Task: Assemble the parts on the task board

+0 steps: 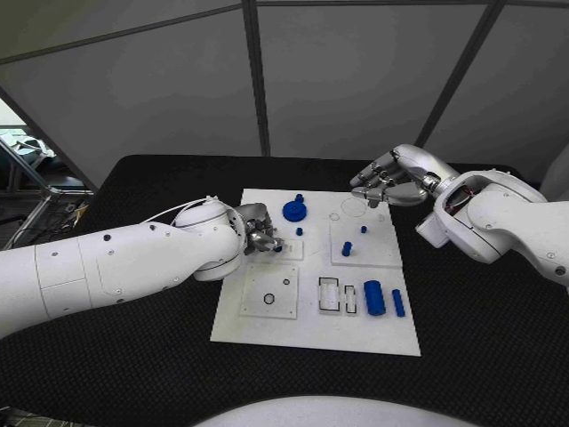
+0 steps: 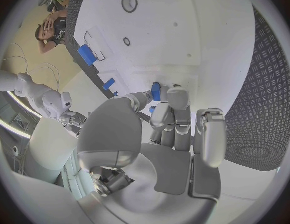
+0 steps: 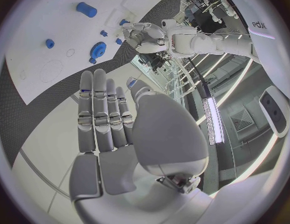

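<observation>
Nearest the head camera we note the left arm (image 1: 118, 262), entering from 9 o'clock and ending at the left hand (image 1: 261, 237) over the task board's (image 1: 313, 334) 9 o'clock edge; we see it pinch a small blue part (image 2: 156, 91) at its fingertips, a detail the left wrist view makes plain and the head view also shows; the right hand (image 1: 385, 185) hovers at the board's 1 o'clock corner, fingers straight, side by side, holding nothing; we judge the step to be seating the pinched part in a board socket; we advise keeping it upright, descending slowly and releasing only once seated; the head view alone lays out the blue gear (image 1: 295, 211) at 11 o'clock and the blue cylinder (image 1: 374, 298) at 5 o'clock.
</observation>
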Motion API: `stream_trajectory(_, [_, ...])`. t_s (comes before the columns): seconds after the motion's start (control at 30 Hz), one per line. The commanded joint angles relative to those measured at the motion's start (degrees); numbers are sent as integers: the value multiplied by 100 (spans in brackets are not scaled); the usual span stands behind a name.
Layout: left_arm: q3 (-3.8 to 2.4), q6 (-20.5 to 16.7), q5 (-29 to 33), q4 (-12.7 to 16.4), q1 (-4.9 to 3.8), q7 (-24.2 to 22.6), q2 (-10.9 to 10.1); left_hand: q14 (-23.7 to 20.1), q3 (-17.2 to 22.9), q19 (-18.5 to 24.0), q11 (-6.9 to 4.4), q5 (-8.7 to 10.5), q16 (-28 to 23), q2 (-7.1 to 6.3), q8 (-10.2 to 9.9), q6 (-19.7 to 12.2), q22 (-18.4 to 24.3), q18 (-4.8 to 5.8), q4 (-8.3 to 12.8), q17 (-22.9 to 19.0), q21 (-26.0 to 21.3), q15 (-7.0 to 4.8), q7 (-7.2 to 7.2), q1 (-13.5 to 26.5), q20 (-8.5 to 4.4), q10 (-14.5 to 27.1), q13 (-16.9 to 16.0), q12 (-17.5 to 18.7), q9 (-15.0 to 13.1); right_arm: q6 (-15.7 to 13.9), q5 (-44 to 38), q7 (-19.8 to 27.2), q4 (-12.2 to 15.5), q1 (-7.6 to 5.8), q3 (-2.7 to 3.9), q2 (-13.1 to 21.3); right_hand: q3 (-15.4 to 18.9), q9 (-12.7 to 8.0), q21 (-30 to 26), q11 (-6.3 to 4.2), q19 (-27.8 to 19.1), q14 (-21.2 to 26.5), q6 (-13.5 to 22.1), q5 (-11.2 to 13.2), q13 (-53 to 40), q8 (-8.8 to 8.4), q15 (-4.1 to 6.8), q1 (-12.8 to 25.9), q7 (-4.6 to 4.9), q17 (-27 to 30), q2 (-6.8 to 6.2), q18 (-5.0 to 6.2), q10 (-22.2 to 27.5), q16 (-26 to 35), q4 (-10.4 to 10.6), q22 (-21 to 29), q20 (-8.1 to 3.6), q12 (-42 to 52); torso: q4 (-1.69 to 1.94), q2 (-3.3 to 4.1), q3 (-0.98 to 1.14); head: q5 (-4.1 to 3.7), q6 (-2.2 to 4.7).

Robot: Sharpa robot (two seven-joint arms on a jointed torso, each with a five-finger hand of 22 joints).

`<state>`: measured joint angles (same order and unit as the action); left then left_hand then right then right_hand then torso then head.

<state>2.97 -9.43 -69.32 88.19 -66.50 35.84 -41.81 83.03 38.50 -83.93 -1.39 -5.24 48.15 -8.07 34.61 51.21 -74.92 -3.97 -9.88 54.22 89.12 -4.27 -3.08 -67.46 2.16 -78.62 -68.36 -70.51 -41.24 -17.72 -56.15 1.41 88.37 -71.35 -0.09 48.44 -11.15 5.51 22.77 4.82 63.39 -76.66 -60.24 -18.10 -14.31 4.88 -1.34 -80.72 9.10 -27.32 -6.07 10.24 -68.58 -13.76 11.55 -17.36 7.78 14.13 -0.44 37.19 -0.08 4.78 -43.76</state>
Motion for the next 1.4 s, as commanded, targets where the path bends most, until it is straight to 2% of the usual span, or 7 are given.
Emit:
stream_trajectory(0.03, [13, 195, -20, -18, 11, 123, -6, -9, 677, -562, 0, -16, -17, 32, 23, -2, -1413, 374, 645, 6, 29, -33, 26, 6, -49, -22, 4, -13, -4, 47, -19, 22, 4, -13, 5, -3, 11, -5, -26, 24, 54, -2, 3, -29, 8, -34, -21, 55, 36, -5, 9, 19, 1, 31, 12, 9, 5, -29, 1, 1, 1, -4, -11])
stream_trajectory(0.2, [13, 201, 5, -37, 11, 119, 10, -9, 665, -563, 1, -2, -21, -1, 34, 1, -1416, 375, 626, 7, 31, -31, 32, 90, -46, -25, 1, -18, -21, 46, -19, 22, 3, -13, 5, -10, 11, -5, -26, 24, 54, -2, 3, -29, 8, -34, -21, 55, 36, -5, 9, 19, 1, 31, 12, 9, 5, -29, -3, -1, 5, -5, -21])
stream_trajectory(0.37, [13, 200, 39, -67, 10, 117, 34, -3, 485, -563, -17, 19, -23, -54, 51, 51, -1415, 374, 482, 15, 30, -37, 61, 374, -48, -37, -16, -42, -41, 42, -19, 20, 5, -13, 5, -7, 11, -5, -26, 24, 54, -2, 3, -29, 8, -34, -21, 55, 36, -5, 9, 19, 1, 31, 12, 9, 5, -29, -10, -2, 5, -3, -28])
stream_trajectory(0.63, [12, 215, 156, -136, 6, 148, 73, 3, -191, -561, -32, 23, -33, -86, 37, 180, -1412, 373, 214, 31, 26, -50, 87, 768, -59, -29, -27, -61, -36, 50, -19, 16, 7, -13, 5, -6, 15, -4, -35, 24, 57, -5, 2, -31, 11, -33, -21, 67, 35, -8, 11, 19, -2, 36, 21, 15, 6, -27, -4, -2, 4, -25, -29])
stream_trajectory(0.87, [12, 228, 205, -188, 4, 168, 101, 7, -620, -563, -35, 20, -39, -59, 33, 228, -1417, 374, 115, 42, 28, -54, 91, 812, -66, -26, -38, -72, -41, 66, -19, 10, 3, -13, 5, -7, 15, -4, -35, 24, 57, -5, 2, -31, 11, -33, -21, 67, 35, -8, 11, 19, -2, 36, 21, 15, 6, -27, -1, -4, 4, -23, -39])
stream_trajectory(1.4, [11, 150, 214, -266, 2, 156, 179, 12, -1197, -566, -36, 15, -47, -10, 35, 269, -1424, 376, -88, 56, 30, -55, 94, 838, -69, -33, -58, -92, -54, 61, -19, 7, 1, -13, 5, -11, 18, -4, -41, 24, 60, -7, 0, -34, 13, -32, -22, 76, 34, -11, 13, 20, -3, 40, 27, 19, 7, -26, -4, -1, 7, -44, -33])
